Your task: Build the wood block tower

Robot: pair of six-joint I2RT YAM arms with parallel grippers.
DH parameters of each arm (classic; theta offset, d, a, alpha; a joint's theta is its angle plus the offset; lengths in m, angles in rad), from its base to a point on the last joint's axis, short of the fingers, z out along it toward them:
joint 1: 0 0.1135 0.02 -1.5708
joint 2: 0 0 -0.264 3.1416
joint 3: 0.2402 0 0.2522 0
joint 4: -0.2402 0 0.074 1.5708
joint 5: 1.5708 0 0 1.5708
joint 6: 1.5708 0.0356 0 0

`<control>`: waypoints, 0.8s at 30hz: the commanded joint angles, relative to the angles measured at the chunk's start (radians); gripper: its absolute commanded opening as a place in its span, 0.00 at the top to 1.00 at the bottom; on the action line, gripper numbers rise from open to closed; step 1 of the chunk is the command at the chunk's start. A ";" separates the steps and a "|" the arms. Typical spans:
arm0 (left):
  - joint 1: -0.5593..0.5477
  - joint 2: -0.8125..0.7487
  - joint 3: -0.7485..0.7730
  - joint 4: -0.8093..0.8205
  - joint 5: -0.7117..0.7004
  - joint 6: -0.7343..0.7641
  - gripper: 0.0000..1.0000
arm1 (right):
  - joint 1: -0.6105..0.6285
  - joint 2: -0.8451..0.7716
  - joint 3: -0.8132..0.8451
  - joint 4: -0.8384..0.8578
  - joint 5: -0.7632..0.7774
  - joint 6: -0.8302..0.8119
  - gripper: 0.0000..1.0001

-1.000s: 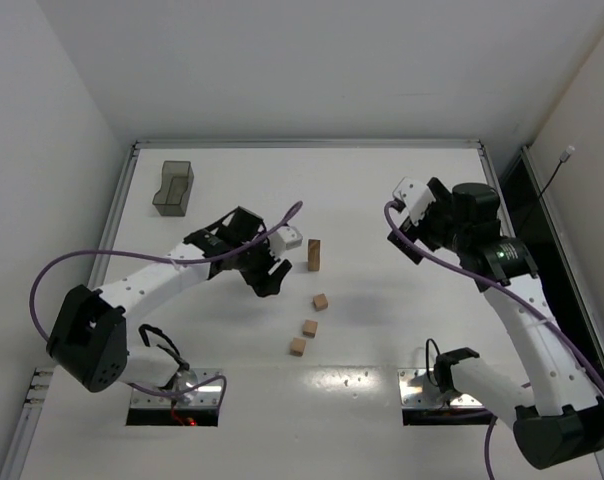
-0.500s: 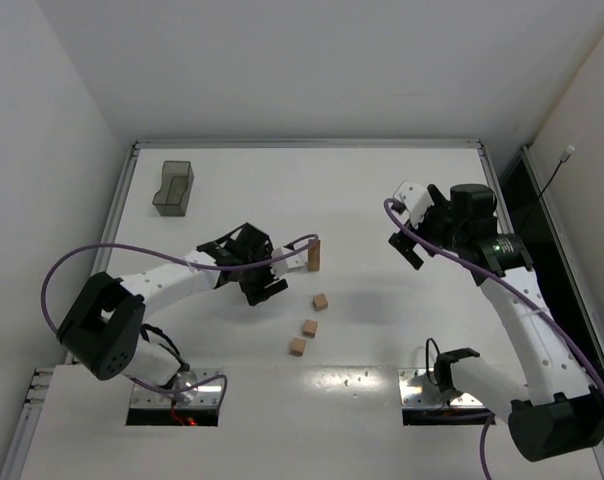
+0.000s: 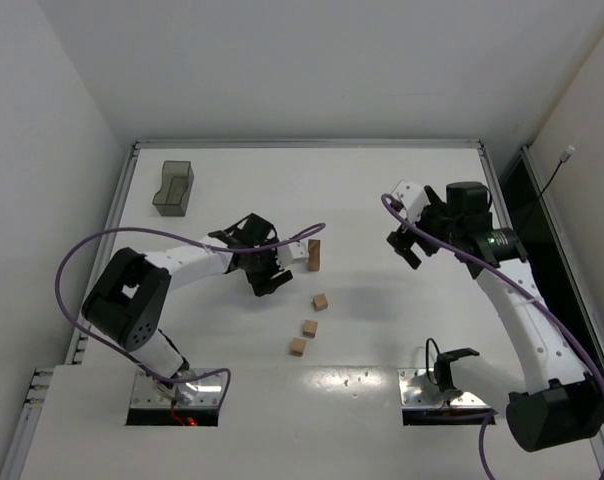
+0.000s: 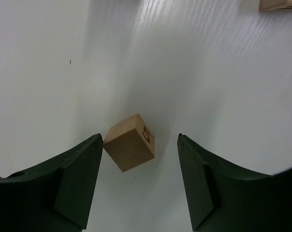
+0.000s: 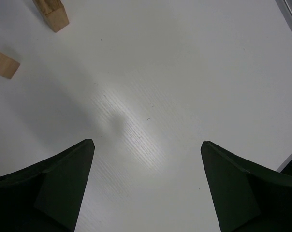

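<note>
The tower is a short one-block-wide column of tan wood blocks near the table's middle. Three loose wood blocks lie in front of it. My left gripper is open, low over the table just left of the tower. In the left wrist view a tan block lies on the table between the open jaws of the left gripper, touching the left fingertip. My right gripper is open and empty, right of the tower. The right wrist view shows the tower's base far off.
A grey translucent tray stands at the back left. A raised rim runs along the table's far edge. Another block's edge shows at the top right of the left wrist view, and one block at the left of the right wrist view.
The left arm's elbow has swung right and forward while its gripper stayed near the same spot beside the tower. The right gripper has come down slightly.
</note>
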 commanded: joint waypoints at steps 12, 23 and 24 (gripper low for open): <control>0.060 0.015 0.043 0.005 0.052 0.029 0.62 | -0.007 0.037 0.027 0.005 -0.050 0.026 0.12; 0.078 0.024 0.043 -0.037 0.043 0.011 0.79 | -0.007 0.058 0.036 -0.005 -0.070 0.026 0.18; 0.078 0.024 0.043 -0.037 0.043 0.011 0.78 | -0.007 0.058 0.036 -0.005 -0.070 0.026 0.18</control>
